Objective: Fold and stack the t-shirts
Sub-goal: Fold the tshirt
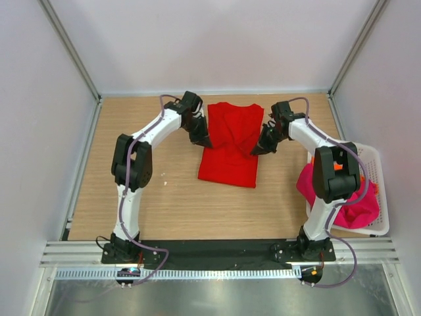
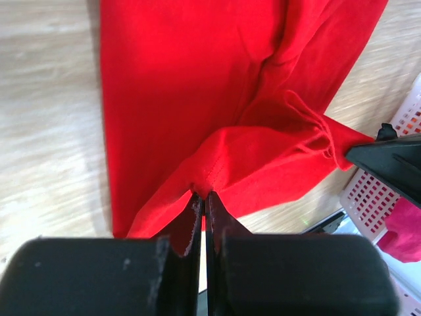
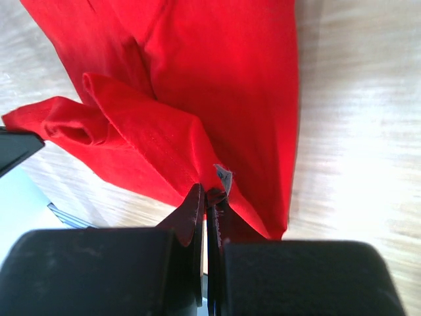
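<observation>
The bright red t-shirt lies in the middle of the wooden table, its sides lifted and bunched inward. My left gripper is shut on the shirt's left edge; in the left wrist view the red cloth is pinched between the closed jaws of that gripper. My right gripper is shut on the right edge, and the right wrist view shows its jaws pinching the red cloth beside a small label. A magenta-pink t-shirt lies crumpled in the basket, with a bit of orange t-shirt behind the right arm.
A white lattice basket stands at the table's right edge, partly over it; its lattice wall also shows in the left wrist view. Grey walls close in the table at the back and sides. Bare wood lies left of and in front of the red shirt.
</observation>
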Robot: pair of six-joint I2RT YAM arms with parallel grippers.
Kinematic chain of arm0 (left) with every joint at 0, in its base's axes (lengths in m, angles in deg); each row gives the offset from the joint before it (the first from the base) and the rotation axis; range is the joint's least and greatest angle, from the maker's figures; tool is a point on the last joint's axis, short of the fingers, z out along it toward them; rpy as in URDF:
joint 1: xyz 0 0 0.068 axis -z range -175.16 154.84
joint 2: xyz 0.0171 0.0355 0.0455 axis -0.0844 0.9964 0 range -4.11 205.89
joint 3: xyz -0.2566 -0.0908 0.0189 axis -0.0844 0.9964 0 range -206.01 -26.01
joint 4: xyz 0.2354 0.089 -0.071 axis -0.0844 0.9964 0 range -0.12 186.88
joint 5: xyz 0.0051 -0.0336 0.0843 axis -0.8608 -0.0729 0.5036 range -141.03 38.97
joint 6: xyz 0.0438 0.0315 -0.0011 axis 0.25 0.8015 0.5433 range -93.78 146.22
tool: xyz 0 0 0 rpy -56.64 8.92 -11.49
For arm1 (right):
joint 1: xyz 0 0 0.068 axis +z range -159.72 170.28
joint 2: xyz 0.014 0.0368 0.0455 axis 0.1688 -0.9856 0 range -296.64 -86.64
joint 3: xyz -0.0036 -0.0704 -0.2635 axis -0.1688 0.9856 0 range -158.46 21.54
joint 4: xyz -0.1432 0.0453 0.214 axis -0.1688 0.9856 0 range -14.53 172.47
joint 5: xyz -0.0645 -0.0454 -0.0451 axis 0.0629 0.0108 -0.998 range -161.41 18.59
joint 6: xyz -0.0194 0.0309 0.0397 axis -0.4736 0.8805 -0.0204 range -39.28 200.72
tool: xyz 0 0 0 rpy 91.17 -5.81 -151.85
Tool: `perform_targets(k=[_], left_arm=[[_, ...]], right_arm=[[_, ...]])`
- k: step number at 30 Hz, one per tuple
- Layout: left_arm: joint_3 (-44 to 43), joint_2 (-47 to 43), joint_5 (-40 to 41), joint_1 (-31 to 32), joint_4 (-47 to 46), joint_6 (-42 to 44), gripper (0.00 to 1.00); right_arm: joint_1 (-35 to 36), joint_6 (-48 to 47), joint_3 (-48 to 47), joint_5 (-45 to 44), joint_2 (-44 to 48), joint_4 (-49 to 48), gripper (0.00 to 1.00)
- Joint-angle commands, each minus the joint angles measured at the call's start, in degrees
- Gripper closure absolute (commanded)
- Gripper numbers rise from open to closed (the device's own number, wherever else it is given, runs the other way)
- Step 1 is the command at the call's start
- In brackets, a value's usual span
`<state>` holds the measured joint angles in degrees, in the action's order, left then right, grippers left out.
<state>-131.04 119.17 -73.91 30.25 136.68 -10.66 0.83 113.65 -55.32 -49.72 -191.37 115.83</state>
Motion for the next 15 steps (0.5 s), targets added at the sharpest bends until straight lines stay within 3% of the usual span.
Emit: perform_targets(k=[1, 15], left_arm=[[-3.42, 1.87, -2.88, -0.45, -1.72, 0.32, 1.00], [-7.46, 6.44, -4.20, -2.47, -1.63, -0.21, 1.00]], right_arm=[[-1.14, -1.37, -3.56, 2.21, -0.91, -0.63, 0.99], [-2.37, -0.06, -5.76, 3.01, -5.40, -1.95, 0.99]])
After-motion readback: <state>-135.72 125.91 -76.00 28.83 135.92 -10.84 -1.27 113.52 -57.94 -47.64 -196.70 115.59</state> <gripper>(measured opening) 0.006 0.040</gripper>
